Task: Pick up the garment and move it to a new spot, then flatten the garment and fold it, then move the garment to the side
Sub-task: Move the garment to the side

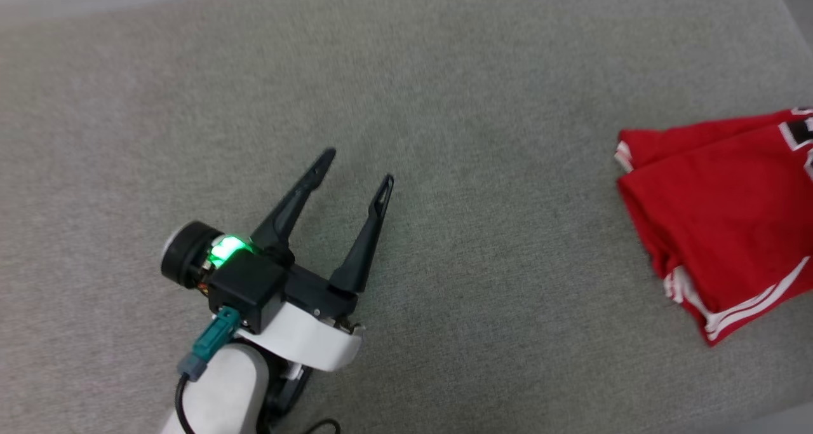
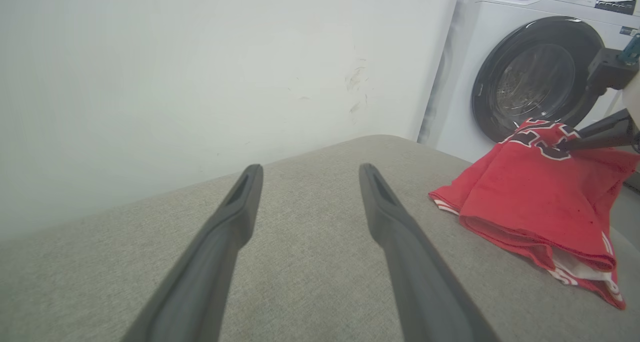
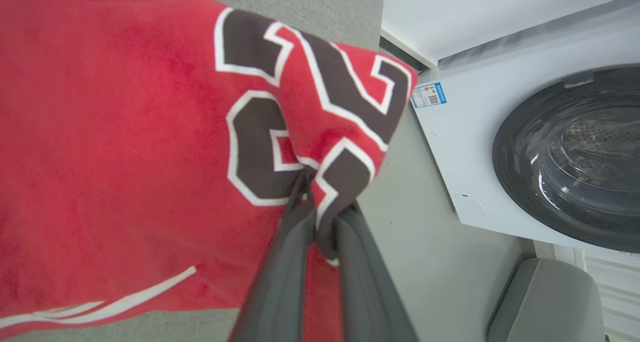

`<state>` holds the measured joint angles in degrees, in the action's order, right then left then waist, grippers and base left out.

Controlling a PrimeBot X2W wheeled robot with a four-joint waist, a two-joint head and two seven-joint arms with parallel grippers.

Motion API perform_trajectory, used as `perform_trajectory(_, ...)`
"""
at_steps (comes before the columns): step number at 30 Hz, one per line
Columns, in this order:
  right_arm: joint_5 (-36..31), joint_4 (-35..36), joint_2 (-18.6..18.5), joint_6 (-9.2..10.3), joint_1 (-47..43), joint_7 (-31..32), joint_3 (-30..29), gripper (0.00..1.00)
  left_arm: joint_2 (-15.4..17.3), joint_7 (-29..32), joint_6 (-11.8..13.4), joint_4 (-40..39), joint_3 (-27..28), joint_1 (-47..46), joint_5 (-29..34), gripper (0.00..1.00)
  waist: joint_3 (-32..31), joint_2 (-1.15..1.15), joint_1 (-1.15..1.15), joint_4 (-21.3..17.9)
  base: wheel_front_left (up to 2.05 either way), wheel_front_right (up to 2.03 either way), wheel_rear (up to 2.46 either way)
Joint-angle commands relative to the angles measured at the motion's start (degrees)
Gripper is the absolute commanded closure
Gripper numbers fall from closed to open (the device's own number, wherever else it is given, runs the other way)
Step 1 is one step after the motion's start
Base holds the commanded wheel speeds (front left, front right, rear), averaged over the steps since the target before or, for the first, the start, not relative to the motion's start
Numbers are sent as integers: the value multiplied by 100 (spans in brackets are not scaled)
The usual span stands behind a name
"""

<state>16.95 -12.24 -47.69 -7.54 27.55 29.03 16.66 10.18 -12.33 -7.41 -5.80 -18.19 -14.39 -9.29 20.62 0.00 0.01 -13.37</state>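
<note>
Pinching a bunched fold of the garment (image 3: 125, 131) right at its black, white-outlined number, the right gripper (image 3: 312, 182) has its two dark fingers drawn nearly together, with red cloth squeezed between them. The washing machine (image 2: 530, 81) stands just past the end of the grey cushion (image 1: 444, 103). The garment lies doubled over on the part of the cushion nearest that machine. The pinched corner with the number is the part of the shirt closest to the machine's round dark door, and the white striped trim lies along the edges turned away from the machine. The left gripper (image 1: 359, 166) is well apart from the machine, farther from it than the garment is. Its fingers are spread wide over bare cushion, with nothing between them, and they touch no cloth.
</note>
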Motion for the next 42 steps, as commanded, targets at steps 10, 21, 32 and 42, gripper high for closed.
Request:
perform_trajectory(10, -419, -1423, 25, 10, 853, -738, -796, 100, 354, 504, 11, -912, 106, -521, 63, 0, 1260, 0, -1, 47, 0, 0, 0)
perform_trajectory(21, -964, -2568, 384, 11, 1070, -1083, -1765, 100, 481, 557, 40, -1352, 132, -592, 5, 0, 1571, 0, -1, 277, 0, 0, 0)
perform_trajectory(32, -1488, -2392, 736, 11, 939, -1099, -2095, 0, 394, 345, 194, -806, 123, -258, -156, 0, 769, 0, -1, 401, 0, 0, 0)
perform_trajectory(42, -1088, -1018, 1403, 10, 567, -943, -2051, 0, 267, -61, 455, -1, 353, 375, -421, 0, -517, 0, -1, 683, 0, 0, 0)
